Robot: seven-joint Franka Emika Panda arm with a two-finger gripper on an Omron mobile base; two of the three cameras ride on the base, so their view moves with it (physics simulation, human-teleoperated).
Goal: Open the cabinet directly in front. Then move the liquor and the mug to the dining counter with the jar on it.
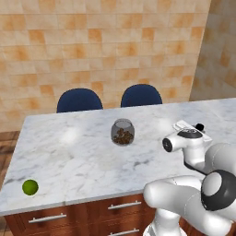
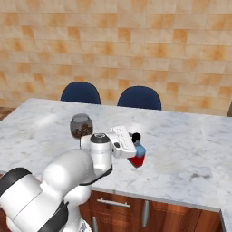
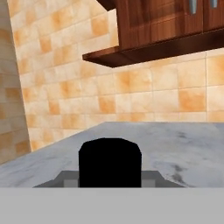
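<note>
Carrying squat red liquor bottle with black cap (image 2: 137, 156), my claw (image 2: 134, 152) clamped on its neck, tilted over near edge of white-grey marble dining counter (image 1: 69, 156). Rounded clear glass jar with brown contents (image 1: 122, 132) mid-counter. Bottle probably glass: rigid, slippery, breakable; grip high, set down gently.

Arm bent fwd, wrist level, claw (image 2: 136, 152) pointing 3 o'clock in right base view, clamped on liquor bottle (image 2: 138, 159).
</note>
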